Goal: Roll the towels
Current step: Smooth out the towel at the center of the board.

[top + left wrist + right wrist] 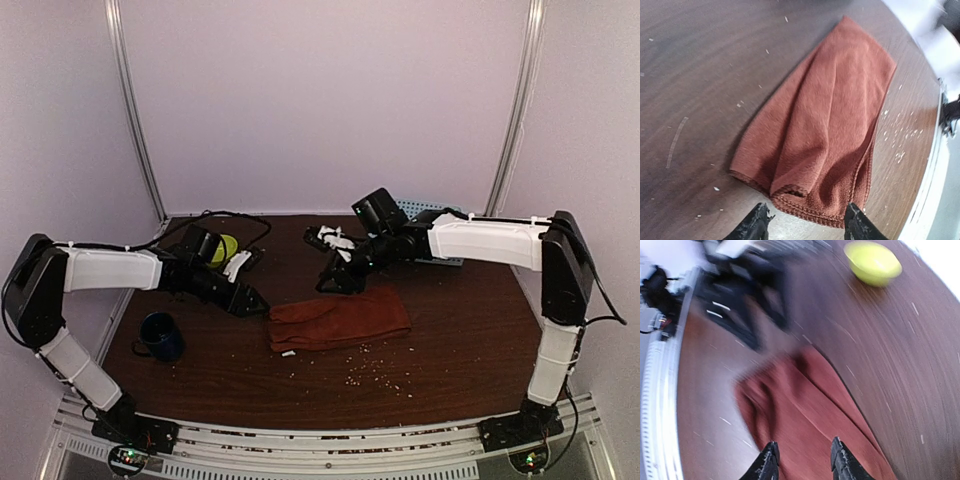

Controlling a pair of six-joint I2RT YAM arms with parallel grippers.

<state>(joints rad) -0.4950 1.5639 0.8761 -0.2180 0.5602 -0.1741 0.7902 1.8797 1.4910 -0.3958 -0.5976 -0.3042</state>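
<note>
A rust-red towel point(340, 318) lies folded in a long strip on the dark wooden table point(460, 340). My left gripper point(250, 298) hovers at its left end, open. In the left wrist view the towel's point(830, 125) hemmed end lies just ahead of the left gripper point(807, 226), with nothing between the fingertips. My right gripper point(335, 280) hangs over the towel's far edge. The right wrist view is blurred, and there the right gripper point(804, 452) stands open above the towel point(810, 405), apart from the cloth.
A yellow-green bowl point(228, 248) sits at the back left behind the left arm; it also shows in the right wrist view point(872, 262). A dark blue mug point(160, 335) stands front left. A light-blue basket point(420, 212) is at the back right. Pale crumbs point(370, 370) dot the table's front.
</note>
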